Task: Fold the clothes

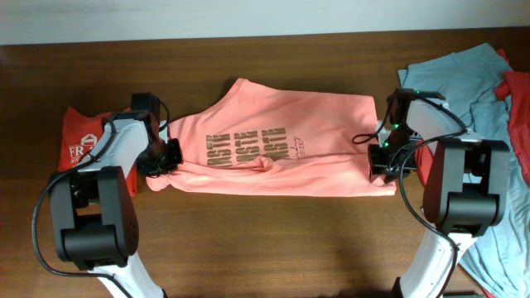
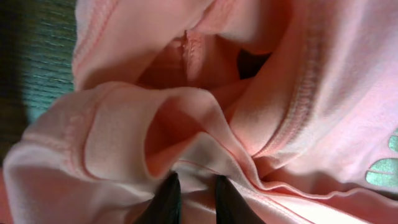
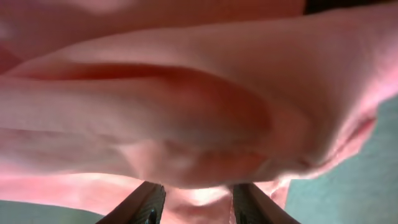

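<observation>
The salmon-pink T-shirt (image 1: 281, 149) lies folded lengthwise across the middle of the table, its grey-green print facing up. My left gripper (image 1: 162, 157) is at the shirt's left end, slightly open at a bunched fold of the pink fabric (image 2: 193, 186). My right gripper (image 1: 383, 159) is at the shirt's right end, and its fingers (image 3: 199, 199) are part open at the pink fabric (image 3: 186, 124). An orange-red shirt with white lettering (image 1: 81, 139) lies at the far left, partly under the left arm.
A light grey-blue shirt (image 1: 464, 79) lies spread at the right edge, under the right arm. A red shirt (image 1: 519, 108) lies on top of it. The brown wooden table (image 1: 273, 240) shows in front of the pink shirt.
</observation>
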